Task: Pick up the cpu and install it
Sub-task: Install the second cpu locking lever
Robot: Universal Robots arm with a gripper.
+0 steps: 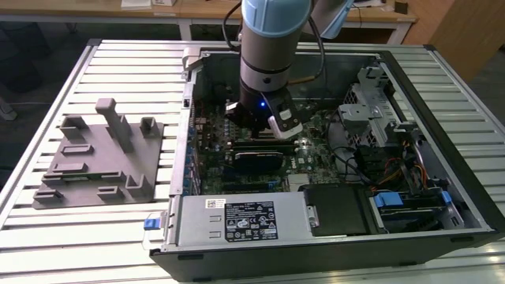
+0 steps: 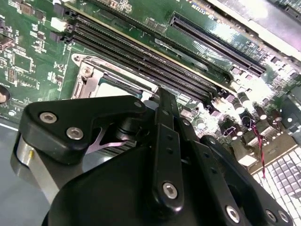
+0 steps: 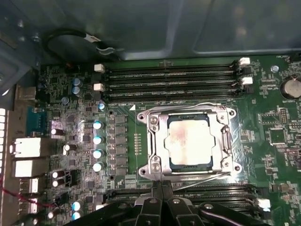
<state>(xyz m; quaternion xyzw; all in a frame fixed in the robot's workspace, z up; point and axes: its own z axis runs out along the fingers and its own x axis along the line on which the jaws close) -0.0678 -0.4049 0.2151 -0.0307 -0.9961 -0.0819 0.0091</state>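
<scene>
- Exterior view: arm [image 1: 268, 53] reaches down into the open computer case [image 1: 442, 177], its gripper [image 1: 264, 133] low over the motherboard [image 1: 316, 171]; grey tray [image 1: 99, 157] lies well apart, outside the case.
- Second wrist view: gripper [image 2: 162, 94] has its fingers [image 2: 167, 141] pressed together, holding nothing, just beside the socket frame [image 2: 87, 77].
- First wrist view: cpu [image 3: 188, 140] sits seated in the socket frame [image 3: 153, 141], just beyond the closed fingertips [image 3: 160, 186]; memory slots [image 3: 169, 77] lie farther beyond it.

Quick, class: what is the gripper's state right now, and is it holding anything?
Gripper: jaws shut together, holding nothing; the cpu sits in its socket on the motherboard, just beyond the tips.
</scene>
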